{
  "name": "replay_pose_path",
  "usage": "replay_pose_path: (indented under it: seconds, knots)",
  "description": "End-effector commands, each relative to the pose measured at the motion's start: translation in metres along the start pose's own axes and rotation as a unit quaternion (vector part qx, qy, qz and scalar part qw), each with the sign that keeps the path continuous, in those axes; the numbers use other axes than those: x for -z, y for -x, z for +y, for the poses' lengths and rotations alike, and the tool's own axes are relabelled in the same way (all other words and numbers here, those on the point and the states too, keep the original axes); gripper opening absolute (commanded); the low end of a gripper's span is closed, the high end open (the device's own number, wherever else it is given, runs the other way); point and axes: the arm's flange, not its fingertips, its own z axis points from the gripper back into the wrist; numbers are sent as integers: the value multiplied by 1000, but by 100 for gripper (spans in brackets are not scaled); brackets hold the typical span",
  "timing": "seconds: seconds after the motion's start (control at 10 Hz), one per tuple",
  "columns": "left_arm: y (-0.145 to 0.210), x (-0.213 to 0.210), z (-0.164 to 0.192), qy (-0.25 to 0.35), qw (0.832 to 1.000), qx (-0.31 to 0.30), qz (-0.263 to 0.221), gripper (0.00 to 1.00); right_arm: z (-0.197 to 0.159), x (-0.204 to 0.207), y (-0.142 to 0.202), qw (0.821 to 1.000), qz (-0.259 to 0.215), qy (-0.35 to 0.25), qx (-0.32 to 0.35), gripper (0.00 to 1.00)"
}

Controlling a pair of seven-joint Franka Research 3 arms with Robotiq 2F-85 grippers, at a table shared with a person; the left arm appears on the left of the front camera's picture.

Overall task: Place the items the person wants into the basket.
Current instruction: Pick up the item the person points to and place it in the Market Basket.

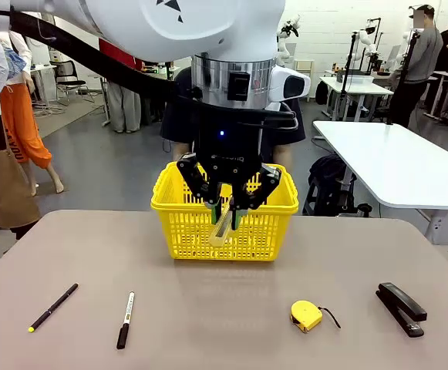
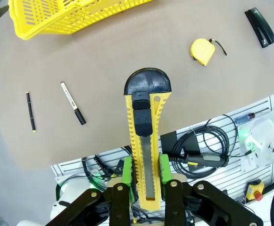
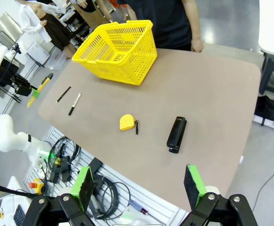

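My left gripper (image 2: 145,172) is shut on the yellow-and-black utility knife (image 2: 145,141), green pads on both sides of its handle. It holds the knife (image 1: 224,223) in the air on my side of the table, apart from the yellow basket (image 1: 179,223). The basket (image 3: 120,52) stands at the far edge in front of the person (image 3: 174,19). The thin black pen (image 1: 52,307) and the black marker (image 1: 126,318) lie on the table at the near left. High over the near right corner, my right gripper (image 3: 139,188) is open with nothing between its fingers.
A round yellow tape measure (image 1: 306,314) and a black stapler (image 1: 401,308) lie on the near right of the table. The person's hand (image 3: 196,45) rests at the table's far edge. Cables and a rack sit below the near edge.
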Motion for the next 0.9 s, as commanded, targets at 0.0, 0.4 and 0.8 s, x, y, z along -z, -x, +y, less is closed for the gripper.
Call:
replay_pose_path:
  seconds: [0.0, 0.4, 0.8]
  knots:
    - [2, 2, 4, -2, 1000, -2, 3, 0, -1, 1, 1, 1000, -3, -10, -6, 100]
    - [2, 2, 4, -2, 1000, -2, 3, 0, -1, 1, 1, 1000, -3, -10, -6, 100]
    - [-73, -27, 64, -43, 994, 102, 16, 26, -1, 1, 1, 1000, -3, -10, -6, 100]
